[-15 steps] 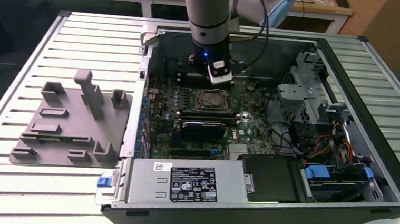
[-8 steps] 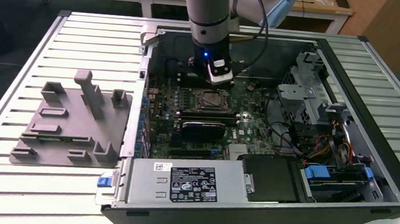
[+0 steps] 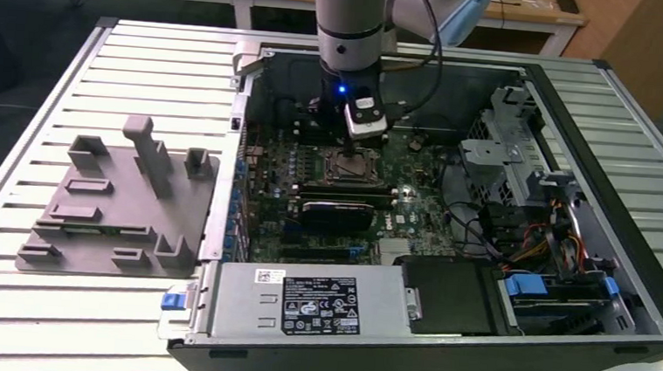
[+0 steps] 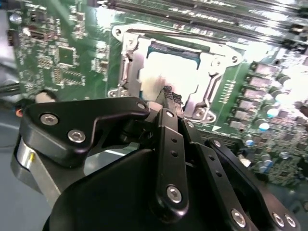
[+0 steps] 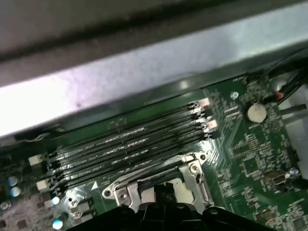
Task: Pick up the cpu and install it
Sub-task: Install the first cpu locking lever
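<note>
- The cpu [image 4: 180, 72] lies flat in the socket [image 4: 126, 72] on the motherboard [image 4: 62, 53], its silver top bright inside the metal frame in the second wrist view; in the first wrist view a strip of it [image 5: 185, 191] shows between the frame's bars.
- The gripper [image 4: 168, 94] hangs right over the cpu, its black fingertips [image 4: 167, 91] drawn close together at the chip's near edge; whether they touch the chip or pinch anything, I cannot tell.
- In the exterior view the gripper [image 3: 350, 149] points straight down into the open case [image 3: 605, 283], above the socket [image 3: 350, 167] in the middle of the board.
- Four empty memory slots [image 5: 125, 147] run side by side just beside the socket's frame.
- A round coin cell [image 5: 255, 111] sits on the board, well apart from the socket.
- Near the socket in the exterior view, on its near side, lies a black card [image 3: 332, 212].
- The power supply [image 3: 306, 302] fills the left part of the case's near edge.
- On the exterior view's left, outside the case, a grey fixture plate [image 3: 119, 214] with upright posts rests on the slatted table [image 3: 33, 112].
</note>
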Tool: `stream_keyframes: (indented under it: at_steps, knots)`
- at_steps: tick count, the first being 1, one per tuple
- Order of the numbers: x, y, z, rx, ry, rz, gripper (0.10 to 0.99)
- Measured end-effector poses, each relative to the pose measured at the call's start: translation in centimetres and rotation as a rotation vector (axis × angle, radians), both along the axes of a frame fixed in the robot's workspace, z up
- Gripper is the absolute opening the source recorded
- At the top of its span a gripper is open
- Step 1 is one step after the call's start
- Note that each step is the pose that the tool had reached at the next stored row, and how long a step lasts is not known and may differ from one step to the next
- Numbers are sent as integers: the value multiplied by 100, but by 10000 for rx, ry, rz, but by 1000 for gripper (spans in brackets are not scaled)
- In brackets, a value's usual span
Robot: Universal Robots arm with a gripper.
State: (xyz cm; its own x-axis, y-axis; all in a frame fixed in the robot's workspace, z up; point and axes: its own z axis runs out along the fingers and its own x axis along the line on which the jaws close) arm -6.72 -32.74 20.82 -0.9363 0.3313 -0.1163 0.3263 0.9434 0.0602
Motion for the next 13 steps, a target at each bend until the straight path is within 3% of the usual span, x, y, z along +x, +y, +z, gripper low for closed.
stream_keyframes:
  at_steps: [2,4,9,13]
  knots:
    - [11,-15,-1,-9,170,-1,106]
    - [22,-37,-4,-8,308,-2,106]
    - [47,-91,-7,-7,484,-19,106]
    - [66,-119,-8,-7,576,-38,106]
